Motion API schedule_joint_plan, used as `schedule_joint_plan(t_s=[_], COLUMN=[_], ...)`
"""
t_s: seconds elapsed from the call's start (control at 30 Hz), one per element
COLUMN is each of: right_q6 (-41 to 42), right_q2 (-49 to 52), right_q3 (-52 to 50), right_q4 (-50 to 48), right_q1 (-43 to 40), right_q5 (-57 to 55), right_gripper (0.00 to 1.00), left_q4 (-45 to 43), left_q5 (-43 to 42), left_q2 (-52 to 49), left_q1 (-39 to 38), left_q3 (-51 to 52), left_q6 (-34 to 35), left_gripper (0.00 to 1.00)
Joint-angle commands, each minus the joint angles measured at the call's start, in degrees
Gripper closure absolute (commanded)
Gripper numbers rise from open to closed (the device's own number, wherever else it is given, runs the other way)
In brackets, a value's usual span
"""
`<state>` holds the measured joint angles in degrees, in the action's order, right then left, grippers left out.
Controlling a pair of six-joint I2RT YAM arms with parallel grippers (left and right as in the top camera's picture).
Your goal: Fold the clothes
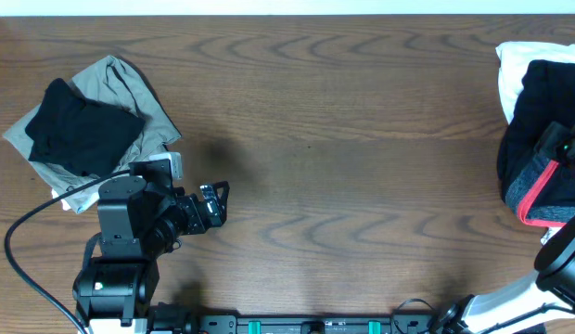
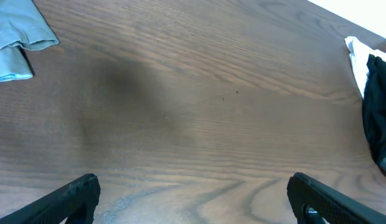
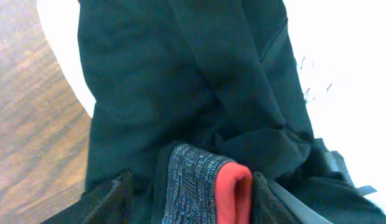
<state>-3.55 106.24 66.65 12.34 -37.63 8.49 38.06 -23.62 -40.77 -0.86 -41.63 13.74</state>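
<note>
A black garment (image 1: 538,102) with a grey and red waistband (image 1: 538,190) is bunched on a white garment (image 1: 519,60) at the table's right edge. My right gripper (image 1: 558,153) sits on this heap. In the right wrist view my right gripper (image 3: 190,186) is opening around the upright fold of waistband (image 3: 199,180) and black cloth (image 3: 180,74), which fills the gap between its fingers. At the far left a folded black garment (image 1: 83,130) lies on a grey one (image 1: 130,79). My left gripper (image 1: 218,199) hovers open and empty over bare wood (image 2: 193,193).
The brown wooden table (image 1: 362,139) spans the view. The left arm's base and a black cable (image 1: 28,241) occupy the front left corner. The left wrist view catches the grey garment's edge (image 2: 18,31) and the right heap (image 2: 380,112).
</note>
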Motion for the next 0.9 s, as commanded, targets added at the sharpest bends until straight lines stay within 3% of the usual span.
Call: schedule_joint_plan(t_s=[0.0, 0.27, 0.57, 0.87], right_q6=[0.7, 0.7, 0.0, -0.6], right_q2=[-4.1, -5.0, -4.4, -0.5], right_q3=[0.8, 0.7, 0.7, 0.7], right_q4=[-0.6, 0.5, -2.7, -2.9], right_q1=[0.6, 0.6, 0.5, 0.5], right_q5=[1.0, 2.3, -2.3, -2.0], right_gripper=[0.41, 0.39, 0.27, 0.27], left_q4=[-0.2, -0.7, -0.6, -0.6], left_q5=[0.3, 0.3, 0.3, 0.3], left_q2=[0.0, 0.0, 0.0, 0.0], left_q1=[-0.2, -0.2, -0.2, -0.2], left_q3=[-1.0, -1.0, -1.0, -1.0], left_q6=[0.3, 0.3, 0.3, 0.3], left_gripper=[0.02, 0.02, 0.02, 0.02])
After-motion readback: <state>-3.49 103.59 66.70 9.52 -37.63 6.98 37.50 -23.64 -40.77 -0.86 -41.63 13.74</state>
